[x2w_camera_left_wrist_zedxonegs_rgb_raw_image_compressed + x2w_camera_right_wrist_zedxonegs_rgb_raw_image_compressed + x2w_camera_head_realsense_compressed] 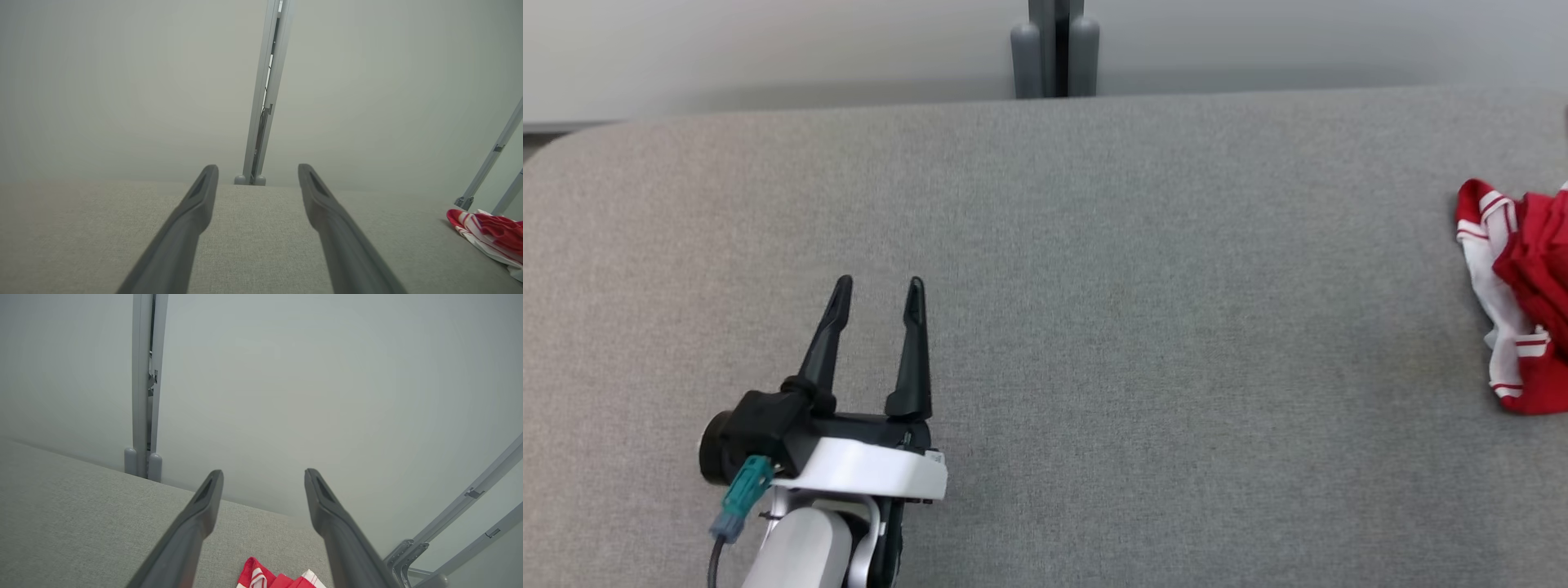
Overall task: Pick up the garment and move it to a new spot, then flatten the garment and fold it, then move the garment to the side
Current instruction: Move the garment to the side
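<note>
Looking down from the head camera, you see your left gripper [880,282] at the lower left of a grey fabric-covered table [1094,327], its two dark fingers spread apart and holding nothing. The garment [1523,302], a crumpled red piece with white striped trim, lies bunched at the far right of that view, well apart from the left gripper, with bare cloth between them. Your right gripper [263,473] hangs near the garment, fingers likewise wide apart and empty, the red folds showing between them at the bottom of its wrist view. That placement suggests the right arm is set for the first pick-up, while the left sits clear of it.
</note>
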Robot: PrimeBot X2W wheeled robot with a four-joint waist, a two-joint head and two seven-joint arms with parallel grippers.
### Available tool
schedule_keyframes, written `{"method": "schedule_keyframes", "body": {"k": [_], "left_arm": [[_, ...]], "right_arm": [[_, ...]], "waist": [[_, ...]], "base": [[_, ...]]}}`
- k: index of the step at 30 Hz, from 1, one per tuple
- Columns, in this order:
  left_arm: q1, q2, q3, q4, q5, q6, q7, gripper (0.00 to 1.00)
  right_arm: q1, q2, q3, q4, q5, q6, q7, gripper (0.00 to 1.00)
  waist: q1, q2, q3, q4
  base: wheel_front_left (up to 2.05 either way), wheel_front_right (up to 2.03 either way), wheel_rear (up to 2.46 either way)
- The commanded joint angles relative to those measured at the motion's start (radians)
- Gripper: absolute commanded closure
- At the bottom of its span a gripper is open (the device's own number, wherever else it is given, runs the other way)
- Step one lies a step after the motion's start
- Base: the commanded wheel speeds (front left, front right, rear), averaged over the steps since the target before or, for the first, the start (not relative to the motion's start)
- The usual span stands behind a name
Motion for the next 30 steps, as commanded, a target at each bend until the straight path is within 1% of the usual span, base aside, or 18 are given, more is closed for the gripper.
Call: {"method": "schedule_keyframes", "body": {"k": [1,5,8,11,12,13,16,18,20,23,24,27,30], "left_arm": [[0.024,0.004,0.017,-0.015,0.002,0.001,-0.001,0.00],[0.060,0.004,0.036,-0.034,0.010,-0.004,-0.001,0.00],[0.089,0.004,0.047,-0.027,-0.007,0.007,-0.001,0.00],[0.105,0.004,0.050,-0.025,0.001,0.006,-0.001,0.00],[0.112,0.004,0.051,-0.025,0.006,0.005,-0.001,0.00],[0.112,0.004,0.051,-0.025,0.006,0.005,-0.001,0.00],[0.143,0.004,0.054,-0.020,0.008,-0.003,-0.001,0.00],[0.158,0.004,0.053,-0.011,0.009,-0.007,-0.001,0.00],[0.178,0.004,0.047,0.007,0.003,-0.015,-0.001,0.00],[0.195,0.004,0.055,0.016,0.004,-0.013,-0.001,0.00],[0.203,0.004,0.057,0.019,0.014,-0.008,-0.001,0.00],[0.215,0.005,0.071,0.010,-0.001,-0.001,-0.001,0.00],[0.229,0.003,0.077,0.003,0.002,-0.001,-0.001,0.00]], "right_arm": [[0.031,0.039,-0.001,-0.024,0.013,0.000,-0.036,0.00],[0.085,0.134,-0.013,-0.067,0.022,0.000,-0.103,0.00],[0.144,0.206,-0.022,-0.099,0.015,0.000,-0.163,0.00],[0.224,0.267,-0.005,-0.127,-0.005,0.000,-0.216,0.00],[0.248,0.286,-0.004,-0.130,-0.008,0.000,-0.231,0.00],[0.248,0.286,-0.004,-0.130,-0.008,0.000,-0.231,0.00],[0.313,0.365,-0.037,-0.133,-0.006,0.000,-0.265,0.00],[0.349,0.403,-0.034,-0.124,-0.026,0.000,-0.279,0.00],[0.376,0.426,-0.026,-0.116,-0.046,0.000,-0.292,0.00],[0.412,0.455,-0.034,-0.095,-0.047,0.000,-0.301,0.00],[0.422,0.461,-0.033,-0.089,-0.055,0.000,-0.306,0.00],[0.441,0.469,-0.020,-0.082,-0.088,0.000,-0.311,0.00],[0.454,0.471,-0.018,-0.077,-0.080,0.000,-0.316,0.00]], "waist": [[-0.0001,0.0000,-0.043,-0.009],[-0.0001,0.0000,-0.083,-0.010],[-0.0001,0.0000,-0.109,-0.005],[-0.0001,0.0000,-0.130,0.006],[-0.0001,0.0000,-0.138,0.009],[-0.0001,0.0000,-0.138,0.009],[-0.0001,0.0000,-0.159,0.013],[-0.0001,0.0000,-0.172,0.014],[-0.0001,0.0000,-0.185,0.017],[-0.0001,0.0000,-0.205,0.023],[-0.0001,0.0000,-0.209,0.024],[-0.0001,0.0000,-0.214,0.028],[-0.0001,0.0000,-0.215,0.030]], "base": [[0.00,0.00,0.00],[0.00,0.00,0.00],[0.00,0.00,0.00],[0.00,0.00,0.00],[0.00,0.00,0.00],[0.00,0.00,0.00],[0.00,0.00,0.00],[0.00,0.00,0.00],[0.00,0.00,0.00],[0.00,0.00,0.00],[0.00,0.00,0.00],[0.00,0.00,0.00],[0.00,0.00,0.00]]}}
